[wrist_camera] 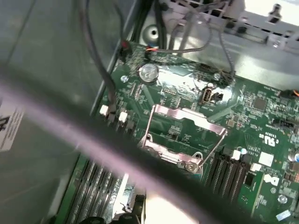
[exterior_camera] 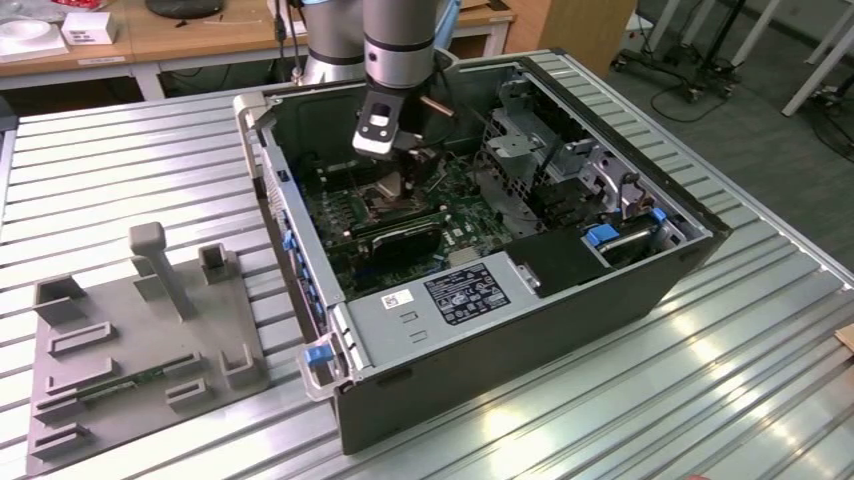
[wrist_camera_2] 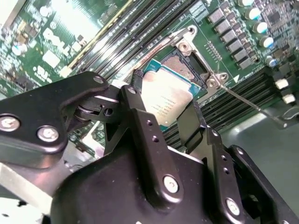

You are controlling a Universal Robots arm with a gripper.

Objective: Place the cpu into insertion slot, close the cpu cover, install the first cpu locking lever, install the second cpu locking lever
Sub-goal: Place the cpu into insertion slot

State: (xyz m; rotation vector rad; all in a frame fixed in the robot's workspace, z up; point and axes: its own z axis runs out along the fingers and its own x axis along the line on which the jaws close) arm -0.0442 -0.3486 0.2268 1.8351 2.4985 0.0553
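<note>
Two jaws of the gripper are clamping the cpu by opposite edges, widely spread. The chip is hanging just above the insertion slot, silver face turned away from the board, while the cpu cover is standing open.

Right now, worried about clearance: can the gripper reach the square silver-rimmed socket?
Probably yes: the silvery cover frame stands open, leaving the socket bare below the pale grey chip in the gripper.

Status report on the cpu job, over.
Gripper shut on cpu. It hangs over insertion slot, not seated. The cpu cover is open, nothing blocking.
</note>
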